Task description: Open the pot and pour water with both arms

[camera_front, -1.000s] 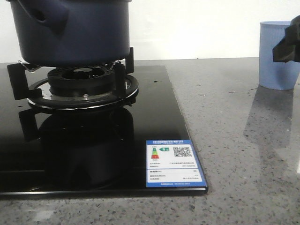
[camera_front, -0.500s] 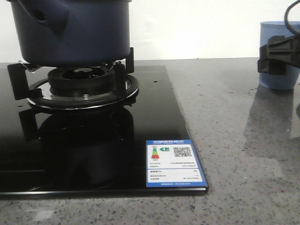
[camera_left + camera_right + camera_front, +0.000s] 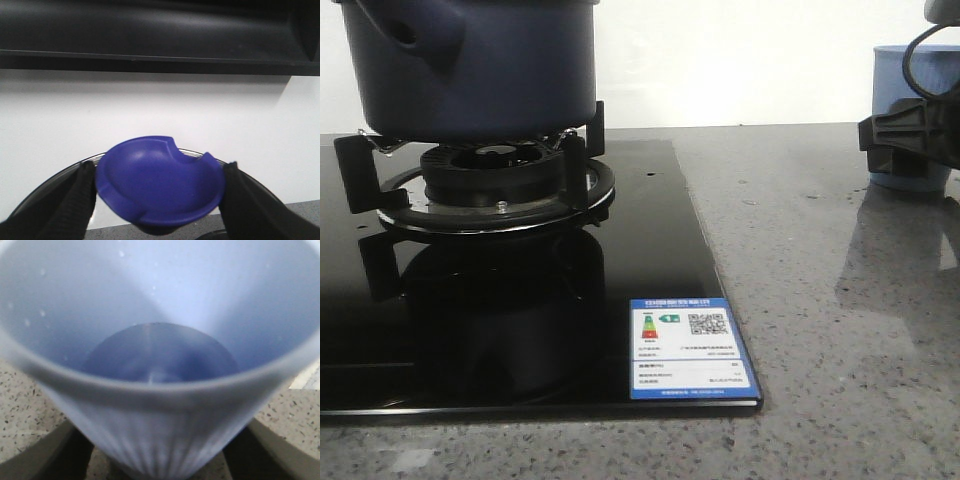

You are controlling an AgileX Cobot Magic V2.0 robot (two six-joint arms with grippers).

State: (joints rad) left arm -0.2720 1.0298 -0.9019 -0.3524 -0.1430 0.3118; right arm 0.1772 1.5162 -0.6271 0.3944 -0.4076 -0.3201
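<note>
The dark navy pot (image 3: 470, 70) stands on the burner at the far left, its stubby handle (image 3: 415, 30) towards me; its top is cut off by the frame. My left gripper (image 3: 159, 200) is shut on the blue knob (image 3: 160, 180) of the glass lid (image 3: 50, 185), held up in front of the white wall; it is out of the front view. My right gripper (image 3: 910, 135) is at the light blue ribbed cup (image 3: 898, 70), which stands on the counter at the far right. In the right wrist view the cup (image 3: 160, 430) sits between the fingers (image 3: 65, 455) of the right gripper (image 3: 160, 462), with small gaps showing.
A black glass hob (image 3: 650, 250) with a burner stand (image 3: 500, 185) fills the left; an energy label (image 3: 690, 350) is at its front right corner. Grey speckled counter (image 3: 840, 300) lies to the right. A dark range hood (image 3: 160, 35) hangs above the lid.
My right gripper came in from the right edge, lowered in front of the cup and moved a little left around it. The pot has not moved.
</note>
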